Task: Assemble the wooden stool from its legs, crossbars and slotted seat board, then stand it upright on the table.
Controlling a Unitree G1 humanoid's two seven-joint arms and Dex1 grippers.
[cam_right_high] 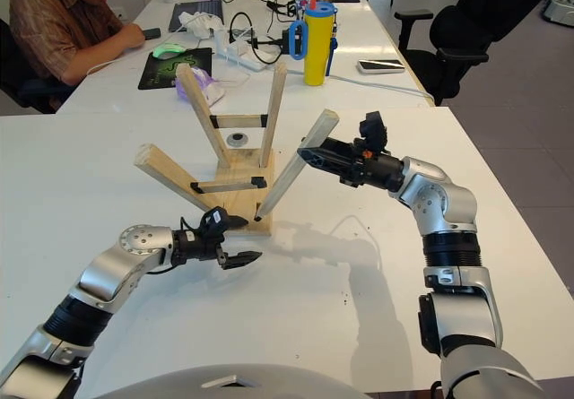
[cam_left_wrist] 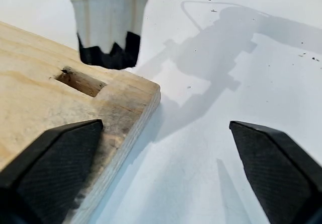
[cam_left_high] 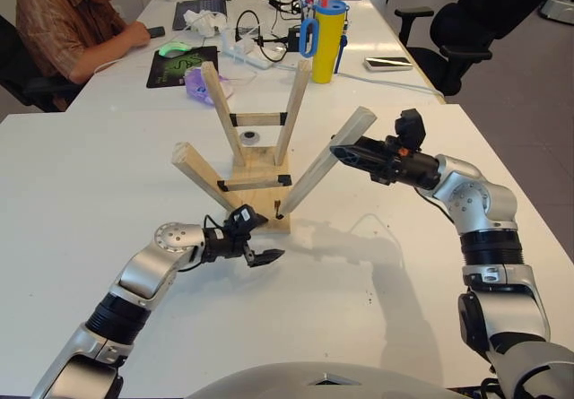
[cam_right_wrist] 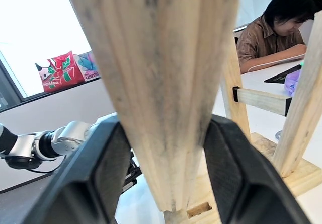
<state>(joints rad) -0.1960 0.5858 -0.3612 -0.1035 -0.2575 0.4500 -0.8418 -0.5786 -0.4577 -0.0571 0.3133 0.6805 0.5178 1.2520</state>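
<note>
seat board [cam_left_high: 265,200]: right gripper [cam_left_high: 348,152] jaws clamp leg [cam_left_high: 323,168] at its slot [cam_left_wrist: 80,80] (tilted); left gripper [cam_left_high: 262,238] jaws wide open at corner.

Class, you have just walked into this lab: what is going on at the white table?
A robot is mid-assembly. The seat board lies flat on the table, with three legs and crossbars standing up from it. The right end effector is shut on the fourth leg, holding it tilted with its dark tip just by the empty slot. The left end effector hangs open at the board's near corner.
</note>
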